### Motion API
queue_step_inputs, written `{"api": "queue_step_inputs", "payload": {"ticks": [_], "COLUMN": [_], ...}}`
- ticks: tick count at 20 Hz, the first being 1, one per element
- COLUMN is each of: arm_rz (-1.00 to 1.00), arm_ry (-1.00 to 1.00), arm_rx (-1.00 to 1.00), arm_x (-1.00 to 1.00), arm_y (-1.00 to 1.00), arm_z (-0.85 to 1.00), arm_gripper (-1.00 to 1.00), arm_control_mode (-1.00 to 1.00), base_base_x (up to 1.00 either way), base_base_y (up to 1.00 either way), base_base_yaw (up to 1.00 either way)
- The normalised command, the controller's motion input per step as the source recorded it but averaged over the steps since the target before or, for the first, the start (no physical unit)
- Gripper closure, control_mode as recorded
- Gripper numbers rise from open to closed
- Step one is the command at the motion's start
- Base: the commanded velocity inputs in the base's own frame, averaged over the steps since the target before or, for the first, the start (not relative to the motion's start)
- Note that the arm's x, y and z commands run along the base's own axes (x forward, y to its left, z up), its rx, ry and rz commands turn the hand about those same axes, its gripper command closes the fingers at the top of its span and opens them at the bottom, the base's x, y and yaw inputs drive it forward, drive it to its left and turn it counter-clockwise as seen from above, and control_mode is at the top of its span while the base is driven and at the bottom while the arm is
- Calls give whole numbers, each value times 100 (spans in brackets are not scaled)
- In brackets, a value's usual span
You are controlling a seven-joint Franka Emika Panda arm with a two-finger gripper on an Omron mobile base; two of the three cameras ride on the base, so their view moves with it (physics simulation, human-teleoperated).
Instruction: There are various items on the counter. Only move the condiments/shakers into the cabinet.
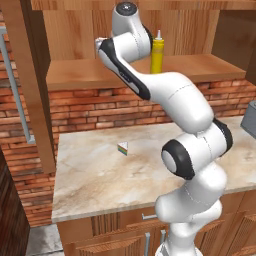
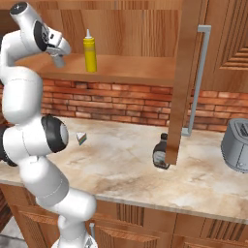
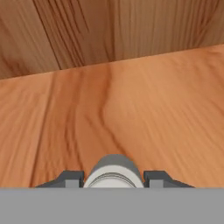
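Observation:
My gripper is inside the cabinet, shut on the small grey shaker, low over the plank shelf. The yellow squeeze bottle stands upright on that shelf, just right of the gripper. On the counter, the dark bottle stands partly hidden behind the open cabinet door. The rainbow-striped wedge lies mid-counter, near the brick wall.
A grey toaster sits at the counter's right end. The other cabinet door hangs open at the left with its metal bar handle. The right door's handle faces outward.

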Motion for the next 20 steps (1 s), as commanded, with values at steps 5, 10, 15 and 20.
{"api": "queue_step_inputs", "payload": {"ticks": [5,10,15,20], "arm_rz": [3,0,0,0], "arm_ry": [4,0,0,0], "arm_rx": [0,-1,-3,0], "arm_x": [21,9,22,30], "arm_y": [-8,0,-4,-11], "arm_z": [0,-7,-28,-16], "arm_gripper": [100,100,100,100], "arm_control_mode": [-100,-100,-100,-100], "base_base_x": [0,0,0,0], "base_base_y": [0,0,0,0], "base_base_yaw": [0,0,0,0]}}
